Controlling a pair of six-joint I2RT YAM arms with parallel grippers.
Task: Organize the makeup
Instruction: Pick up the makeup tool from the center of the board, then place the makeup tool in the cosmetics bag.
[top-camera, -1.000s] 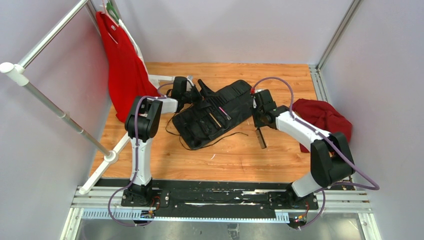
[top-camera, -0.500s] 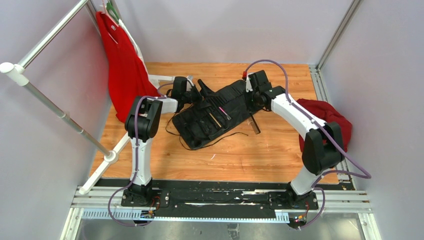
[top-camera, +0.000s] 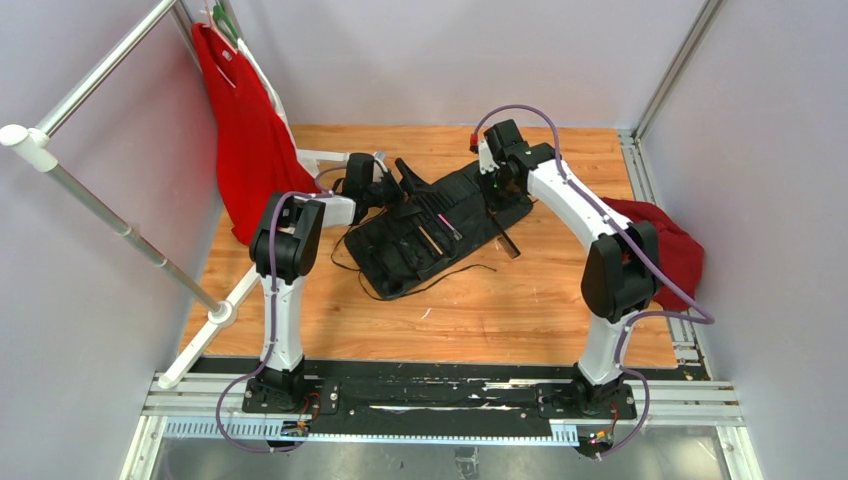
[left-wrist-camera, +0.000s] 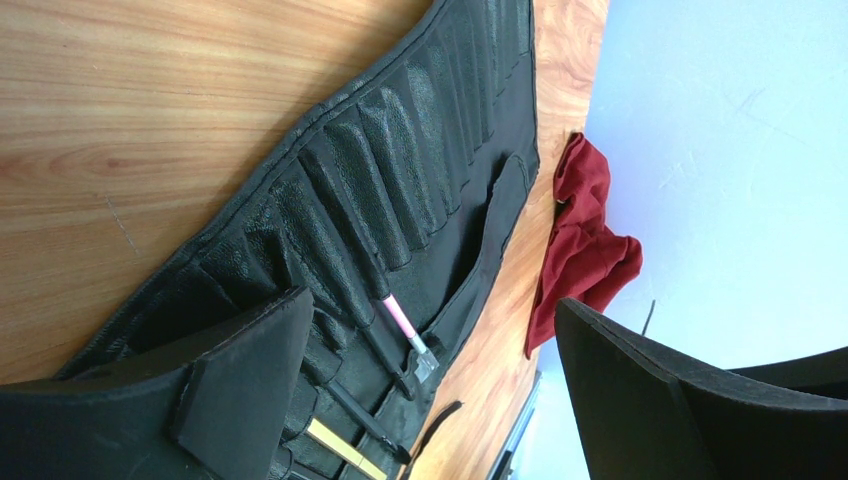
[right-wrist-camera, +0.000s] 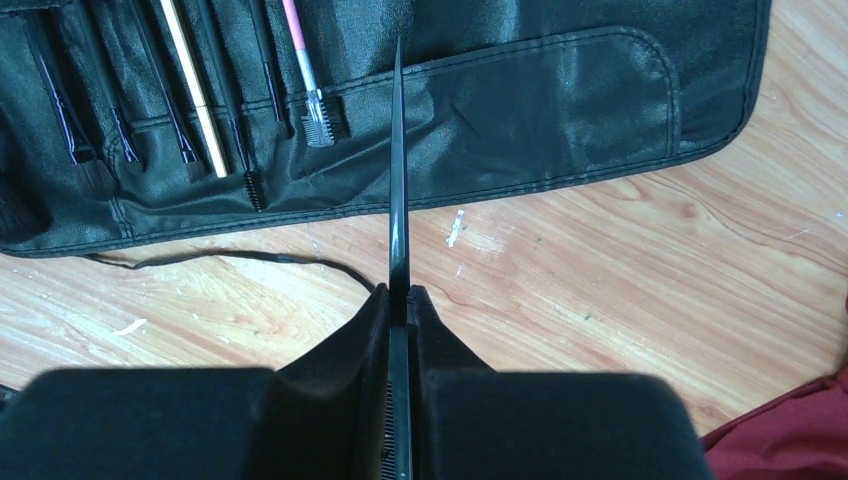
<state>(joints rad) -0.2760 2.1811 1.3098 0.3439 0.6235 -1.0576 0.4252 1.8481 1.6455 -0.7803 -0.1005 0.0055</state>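
The makeup is a set of thin brushes tucked in the slots of a black fabric roll. Among them are a pink-shafted one, a tan one and several black ones. My right gripper is shut on a thin flat black makeup tool with fine teeth, held edge-on above the roll's near edge and flap. My left gripper hangs open over the roll's left end, with nothing between its fingers.
A dark red cloth lies to the right of the roll. The roll's black cord trails on the wooden table. A red garment hangs on a white rack at the left.
My right arm has lifted a little and shifted slightly farther back over the roll's right end, carrying the black tool with it. The left arm has not moved.
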